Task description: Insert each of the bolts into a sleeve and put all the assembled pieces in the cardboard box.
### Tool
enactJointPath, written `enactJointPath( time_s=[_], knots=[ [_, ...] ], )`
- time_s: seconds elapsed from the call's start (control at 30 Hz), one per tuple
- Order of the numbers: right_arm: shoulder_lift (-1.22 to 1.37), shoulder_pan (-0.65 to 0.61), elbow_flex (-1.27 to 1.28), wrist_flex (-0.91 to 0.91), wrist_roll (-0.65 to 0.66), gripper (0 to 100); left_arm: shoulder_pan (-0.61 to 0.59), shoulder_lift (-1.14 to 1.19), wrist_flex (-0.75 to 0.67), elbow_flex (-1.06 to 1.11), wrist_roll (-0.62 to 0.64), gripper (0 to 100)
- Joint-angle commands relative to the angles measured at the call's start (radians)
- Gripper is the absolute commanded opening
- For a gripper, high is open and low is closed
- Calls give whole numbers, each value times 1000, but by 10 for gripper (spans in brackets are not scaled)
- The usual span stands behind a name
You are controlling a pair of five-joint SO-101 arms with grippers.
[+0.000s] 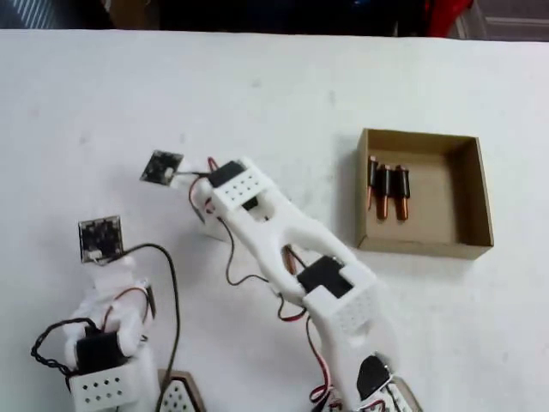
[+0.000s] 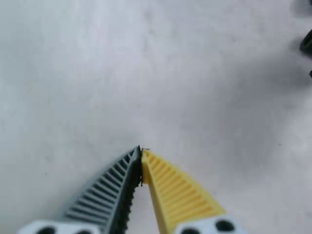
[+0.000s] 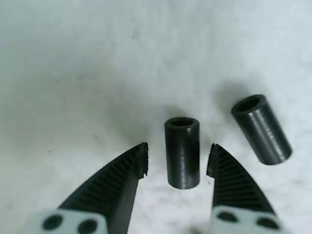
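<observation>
Just beside the sleeve (image 3: pixel 183 152) between the right fingers (image 3: pixel 114 183) lies another sleeve (image 3: pixel 262 129).

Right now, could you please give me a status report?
Left end effector shut, empty. Right end effector open around a sleeve, not touching. Three assembled pieces in cardboard box. Second sleeve close beside.

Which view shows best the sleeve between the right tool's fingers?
The right wrist view: the sleeve lies inside the open right tool, its bore visible. In the high view an arm covers that spot; the left wrist view faces the table.
</observation>
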Motion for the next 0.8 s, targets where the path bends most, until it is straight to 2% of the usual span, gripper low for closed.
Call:
enactJointPath(
  time_s=[0.0,0.2,0.63,0.77],
  knots=[
    [-5,-8,-43,-8,11,175,-13,-7,0,-2,-5,24],
    [-7,1,-41,-2,9,15,-13,-7,-2,-2,-5,24],
    [-151,61,-172,328,-2,17,-13,-7,-12,-2,-5,24],
    [-234,102,-175,392,-86,17,-13,-7,-11,-2,-5,24]
  ],
)
